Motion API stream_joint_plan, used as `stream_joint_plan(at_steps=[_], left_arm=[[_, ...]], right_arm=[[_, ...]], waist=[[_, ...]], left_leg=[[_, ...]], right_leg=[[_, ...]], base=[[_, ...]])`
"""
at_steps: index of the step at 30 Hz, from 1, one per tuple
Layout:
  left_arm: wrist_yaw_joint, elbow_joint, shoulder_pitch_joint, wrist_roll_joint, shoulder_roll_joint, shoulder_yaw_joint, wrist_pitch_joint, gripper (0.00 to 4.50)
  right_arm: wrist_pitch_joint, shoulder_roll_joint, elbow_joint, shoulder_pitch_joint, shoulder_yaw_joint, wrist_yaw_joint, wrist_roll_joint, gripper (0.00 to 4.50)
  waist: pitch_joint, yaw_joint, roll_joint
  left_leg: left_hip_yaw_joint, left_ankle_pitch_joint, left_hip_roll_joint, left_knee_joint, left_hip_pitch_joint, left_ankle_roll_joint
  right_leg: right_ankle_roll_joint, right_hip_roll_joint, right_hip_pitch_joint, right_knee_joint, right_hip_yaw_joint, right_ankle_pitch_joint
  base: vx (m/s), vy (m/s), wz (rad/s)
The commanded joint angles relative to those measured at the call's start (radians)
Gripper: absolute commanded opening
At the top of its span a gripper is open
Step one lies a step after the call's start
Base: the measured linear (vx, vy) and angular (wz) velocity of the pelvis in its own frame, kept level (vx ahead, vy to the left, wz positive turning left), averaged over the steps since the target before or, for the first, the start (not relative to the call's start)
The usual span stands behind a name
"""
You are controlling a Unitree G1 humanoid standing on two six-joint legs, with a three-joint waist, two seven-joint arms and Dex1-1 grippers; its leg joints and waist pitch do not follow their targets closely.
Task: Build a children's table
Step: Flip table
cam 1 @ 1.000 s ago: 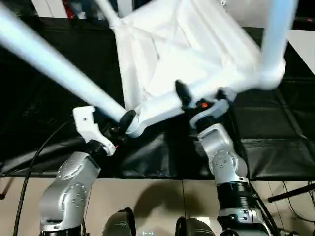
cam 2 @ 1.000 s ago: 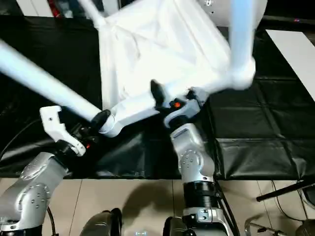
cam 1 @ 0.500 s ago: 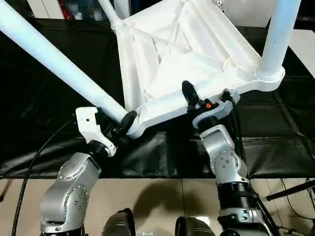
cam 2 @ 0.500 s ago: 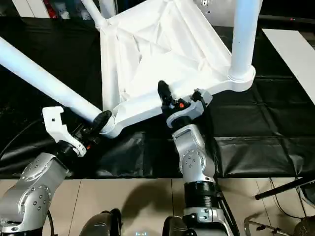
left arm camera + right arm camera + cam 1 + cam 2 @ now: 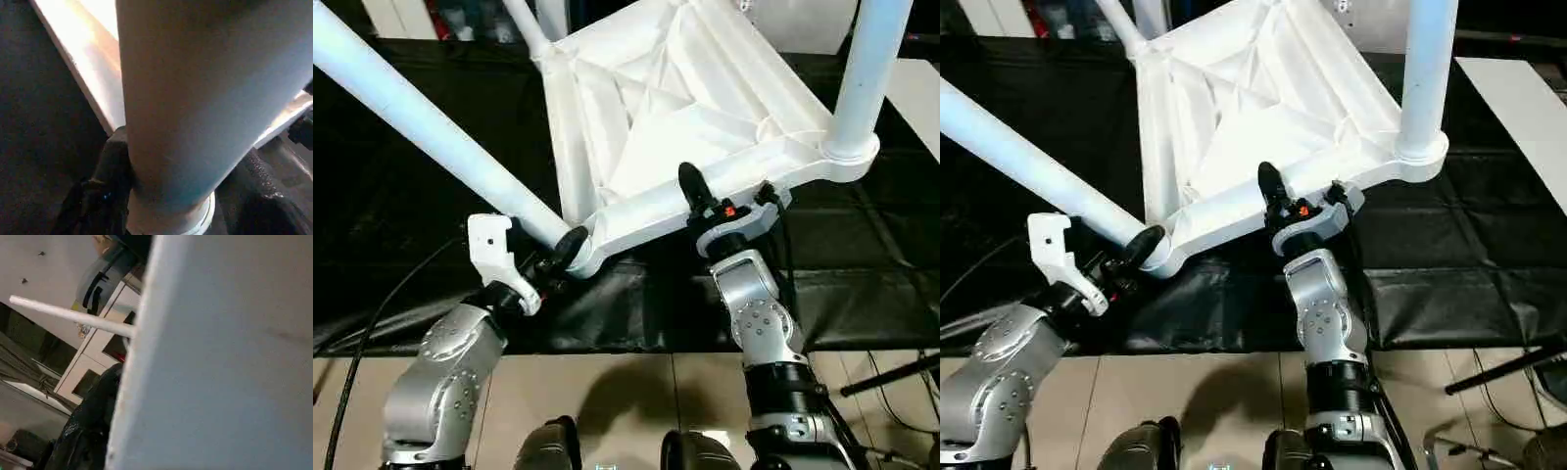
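Observation:
The children's table (image 5: 675,108) lies upside down and tilted over the black worktable, its X-ribbed underside facing me. One long leg (image 5: 431,127) runs up to the left, one (image 5: 867,69) rises at the right, and one (image 5: 527,24) stands at the far corner. My left gripper (image 5: 566,250) is shut around the long left leg just above the near corner socket. In the left wrist view that leg (image 5: 195,98) fills the space between the black fingers (image 5: 105,186). My right gripper (image 5: 705,201) is shut on the top's near rim (image 5: 220,357), one finger (image 5: 690,186) lying over it.
The black-covered worktable (image 5: 862,284) spreads under the table, its front edge just ahead of my forearms. A white sheet (image 5: 1518,108) lies at its right side. A dark stand (image 5: 1498,377) crosses the floor at the lower right.
The table swung and then steadied, its near rim a little lower. My right gripper's fingers closed in on the rim. The left gripper kept its hold on the leg.

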Motion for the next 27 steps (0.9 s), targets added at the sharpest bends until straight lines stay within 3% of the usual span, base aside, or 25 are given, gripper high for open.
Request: stream_joint_plan(at_steps=[1, 5, 10, 11, 13, 16, 17, 21, 23, 25, 27], left_arm=[[-0.07, 0.022, 0.045, -0.019, 0.015, -0.038, 0.03, 2.77], [-0.12, -0.001, 0.065, -0.057, 0.053, -0.016, 0.039, 2.77], [-0.132, -0.002, 0.082, -0.058, 0.068, 0.004, 0.011, 2.77], [-0.146, 0.001, 0.083, -0.063, 0.072, 0.007, -0.002, 2.77], [-0.17, 0.007, 0.082, -0.068, 0.076, 0.005, -0.021, 2.77], [-0.213, 0.054, 0.064, -0.05, 0.08, -0.001, -0.093, 2.77], [-0.261, 0.128, 0.036, -0.042, 0.071, 0.002, -0.176, 2.77], [-0.352, 0.26, -0.02, -0.004, 0.072, -0.023, -0.319, 2.77], [-0.379, 0.268, -0.04, -0.019, 0.079, -0.027, -0.308, 2.87], [-0.398, 0.268, -0.059, -0.036, 0.092, -0.016, -0.292, 3.2], [-0.432, 0.296, -0.082, -0.039, 0.111, -0.012, -0.309, 3.19]], right_arm=[[-0.056, 0.057, -0.033, -0.124, -0.025, -0.017, -0.012, 2.19], [-0.09, 0.019, -0.025, -0.141, -0.051, -0.025, -0.014, 2.16], [-0.103, 0.0, -0.031, -0.143, -0.071, -0.038, -0.006, 2.15], [-0.104, -0.004, -0.032, -0.141, -0.074, -0.039, -0.003, 2.15], [-0.104, -0.007, -0.033, -0.138, -0.076, -0.038, -0.001, 2.15], [-0.103, -0.003, -0.039, -0.129, -0.074, -0.039, -0.001, 2.15], [-0.101, 0.008, -0.048, -0.114, -0.071, -0.04, 0.003, 2.15], [-0.091, 0.03, -0.093, -0.057, -0.044, -0.034, 0.0, 2.11], [-0.078, 0.03, -0.139, -0.023, -0.035, -0.031, 0.008, 2.1], [-0.067, 0.02, -0.173, -0.002, -0.04, -0.032, 0.023, 2.08], [-0.064, 0.006, -0.184, 0.007, -0.056, -0.041, 0.03, 2.08]], waist=[[-0.092, -0.001, -0.002], [-0.093, -0.009, 0.001], [-0.096, -0.012, 0.001], [-0.094, -0.011, 0.01], [-0.095, -0.012, 0.006], [-0.093, -0.011, 0.007], [-0.092, -0.01, 0.003], [-0.092, -0.002, 0.008], [-0.095, 0.008, 0.01], [-0.097, 0.014, 0.009], [-0.097, 0.018, 0.008]], left_leg=[[-0.018, -0.05, 0.063, -0.061, 0.033, 0.092], [-0.017, -0.047, 0.061, -0.06, 0.032, 0.089], [-0.016, -0.019, 0.062, -0.056, 0.032, 0.109], [-0.017, -0.02, 0.063, -0.057, 0.033, 0.108], [-0.017, -0.026, 0.063, -0.057, 0.033, 0.107], [-0.017, -0.038, 0.062, -0.058, 0.034, 0.102], [-0.017, -0.04, 0.061, -0.059, 0.034, 0.104], [-0.015, -0.056, 0.064, -0.062, 0.041, 0.087], [-0.015, -0.049, 0.067, -0.062, 0.047, 0.082], [-0.014, -0.032, 0.066, -0.061, 0.047, 0.085], [-0.014, -0.033, 0.065, -0.061, 0.044, 0.088]], right_leg=[[-0.25, -0.047, 0.043, -0.05, 0.036, 0.074], [-0.26, -0.046, 0.043, -0.048, 0.035, 0.083], [-0.276, -0.046, 0.046, -0.043, 0.036, 0.134], [-0.279, -0.045, 0.044, -0.044, 0.034, 0.135], [-0.283, -0.045, 0.044, -0.044, 0.035, 0.134], [-0.283, -0.046, 0.045, -0.045, 0.036, 0.12], [-0.28, -0.046, 0.044, -0.049, 0.036, 0.111], [-0.268, -0.046, 0.039, -0.05, 0.037, 0.088], [-0.261, -0.048, 0.036, -0.046, 0.038, 0.105], [-0.265, -0.045, 0.035, -0.041, 0.036, 0.138], [-0.269, -0.046, 0.035, -0.04, 0.035, 0.137]], base=[[0.0, 0.0, 0.0], [0.0, 0.0, 0.0], [0.0, 0.0, 0.0], [0.0, 0.0, 0.0], [0.0, 0.0, 0.0], [0.0, 0.0, 0.0], [0.0, 0.0, 0.0], [0.0, 0.0, 0.0], [0.0, 0.0, 0.0], [0.0, 0.0, 0.0], [0.0, 0.0, 0.0]])
